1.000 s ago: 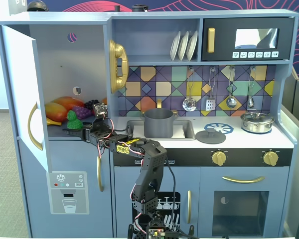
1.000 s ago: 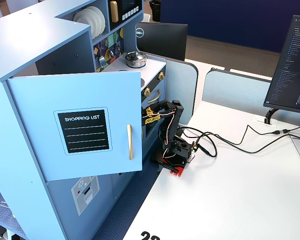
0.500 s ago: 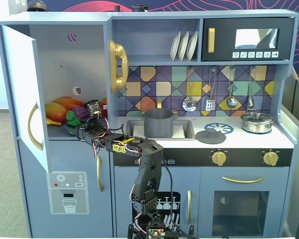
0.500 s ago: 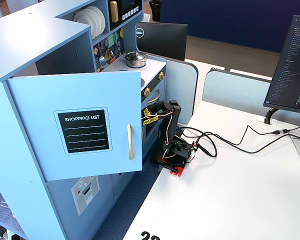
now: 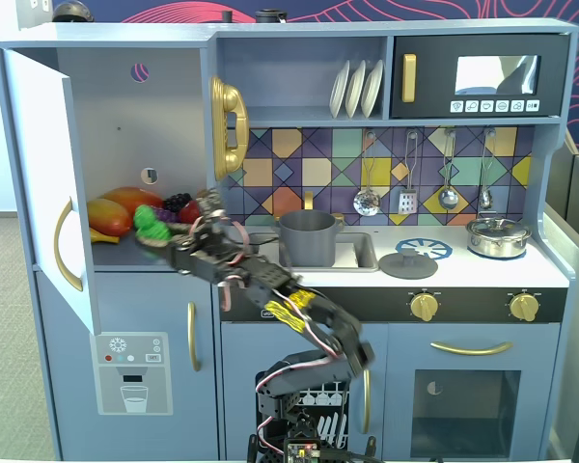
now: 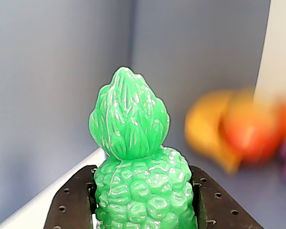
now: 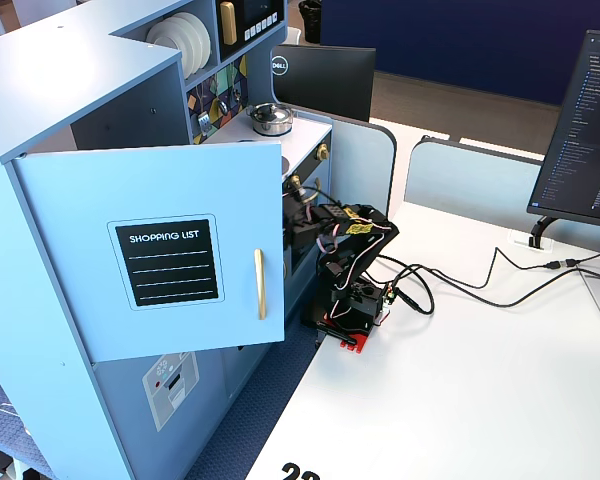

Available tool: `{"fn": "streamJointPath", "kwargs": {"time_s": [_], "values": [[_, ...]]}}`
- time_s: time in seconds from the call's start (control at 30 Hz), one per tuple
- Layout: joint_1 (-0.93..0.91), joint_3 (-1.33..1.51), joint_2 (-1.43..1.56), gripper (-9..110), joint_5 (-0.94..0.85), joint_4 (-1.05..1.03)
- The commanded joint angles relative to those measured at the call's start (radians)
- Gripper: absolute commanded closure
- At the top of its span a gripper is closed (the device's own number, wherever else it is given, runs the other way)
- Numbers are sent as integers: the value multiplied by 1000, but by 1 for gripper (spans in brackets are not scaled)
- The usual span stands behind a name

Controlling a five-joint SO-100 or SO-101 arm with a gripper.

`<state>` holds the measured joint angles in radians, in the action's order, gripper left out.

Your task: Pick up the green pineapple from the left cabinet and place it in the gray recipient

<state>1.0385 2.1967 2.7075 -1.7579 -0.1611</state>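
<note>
In the wrist view we see the green pineapple (image 6: 138,176) upright between the two black fingers (image 6: 71,200) of the gripper (image 6: 143,210), which press against its bumpy body on both sides; its leafy top points upward. Behind it, blurred, lie orange and red fruits (image 6: 229,131) against the gray cabinet wall.

In a fixed view from the front we find the gripper (image 5: 164,236) at the open front of the left cabinet (image 5: 135,125), with the green pineapple (image 5: 151,220) in its grasp just above the cabinet floor, near the purple grapes (image 5: 177,203) and the mango (image 5: 111,214). The cabinet door (image 5: 50,183) stands open. The gray recipient (image 5: 307,238) sits in the sink, well apart to the right.

In the other fixed view the door (image 7: 155,255) hides the cabinet interior; we see only the arm reaching behind the door.
</note>
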Motion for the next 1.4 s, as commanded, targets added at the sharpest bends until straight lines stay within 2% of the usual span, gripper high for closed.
{"fn": "streamJointPath", "kwargs": {"time_s": [0.0,0.23,0.5,0.63,0.9,1.07,1.37], "values": [[-60,-43,187,102,-31,-41],[-387,-198,262,102,83,-130],[-838,-238,92,102,311,67],[-986,-279,-72,102,348,123],[-1106,-379,-370,102,322,98],[-1146,-469,-505,102,299,-31],[-1120,-522,-592,101,230,-143]]}}
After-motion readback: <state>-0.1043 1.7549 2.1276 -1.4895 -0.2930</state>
